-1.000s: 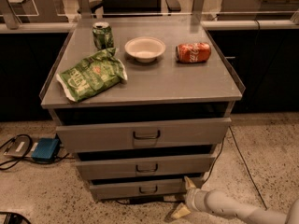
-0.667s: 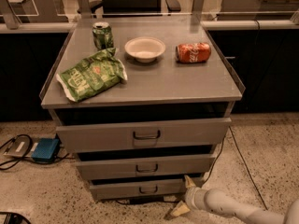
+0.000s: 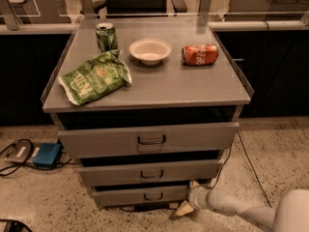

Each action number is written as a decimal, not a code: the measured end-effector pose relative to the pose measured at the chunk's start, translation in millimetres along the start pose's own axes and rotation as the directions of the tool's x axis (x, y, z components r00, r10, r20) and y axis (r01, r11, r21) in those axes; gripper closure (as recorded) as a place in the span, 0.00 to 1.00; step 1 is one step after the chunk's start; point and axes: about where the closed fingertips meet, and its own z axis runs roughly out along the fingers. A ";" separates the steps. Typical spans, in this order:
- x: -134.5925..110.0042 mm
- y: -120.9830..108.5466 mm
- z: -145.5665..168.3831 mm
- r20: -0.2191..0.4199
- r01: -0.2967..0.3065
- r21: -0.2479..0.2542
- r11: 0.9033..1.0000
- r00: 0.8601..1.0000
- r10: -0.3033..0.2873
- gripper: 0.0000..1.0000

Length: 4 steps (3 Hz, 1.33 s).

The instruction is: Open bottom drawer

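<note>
The bottom drawer (image 3: 140,195) is the lowest, shortest grey front of the cabinet, with a small dark loop handle (image 3: 153,196) at its middle. It stands out a little from the cabinet body. My gripper (image 3: 189,197) reaches in low from the lower right on a white arm (image 3: 236,210) and sits at the drawer's right end, close to the floor. One pale fingertip (image 3: 184,209) points down-left by the drawer's lower right corner, the other (image 3: 194,183) points up by its upper right corner.
Above are the mid-sized drawer (image 3: 150,172) and the tallest drawer (image 3: 148,139). The cabinet top (image 3: 169,86) holds a green chip bag (image 3: 94,78), a green can (image 3: 105,36), a white bowl (image 3: 150,50) and a red can lying down (image 3: 200,54). A blue box (image 3: 47,155) with cables lies on the floor at left.
</note>
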 end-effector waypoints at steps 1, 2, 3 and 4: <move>6.7 -9.8 22.7 -0.046 -0.003 -0.014 1.000 0.999 0.003 0.03; 17.6 -10.5 38.3 -0.082 -0.012 -0.031 0.999 0.997 0.010 0.26; 17.7 -10.6 38.9 -0.083 -0.010 -0.032 0.999 0.996 0.007 0.57; 17.5 -10.7 38.7 -0.083 -0.010 -0.032 0.999 0.996 0.007 0.80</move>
